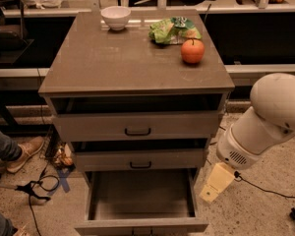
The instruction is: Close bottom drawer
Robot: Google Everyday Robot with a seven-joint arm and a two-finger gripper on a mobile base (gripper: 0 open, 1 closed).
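The bottom drawer (140,225) is the lowest of the three grey-brown drawers and is pulled far out. Its inside is empty, and its low front panel sits at the lower edge of the view, handle barely showing. My gripper (212,190) is a cream-coloured piece hanging from the white arm (265,122). It is just right of the open drawer's right side wall, about level with it and apart from the front panel. The top drawer (137,127) and middle drawer (140,160) stand slightly open, each with a black bar handle.
On the cabinet top (113,63) are a white bowl (116,17), a green bag (173,30) and an orange (192,51). A person's leg and shoe (19,151) and loose cables (34,188) lie on the floor to the left. A cable runs on the right.
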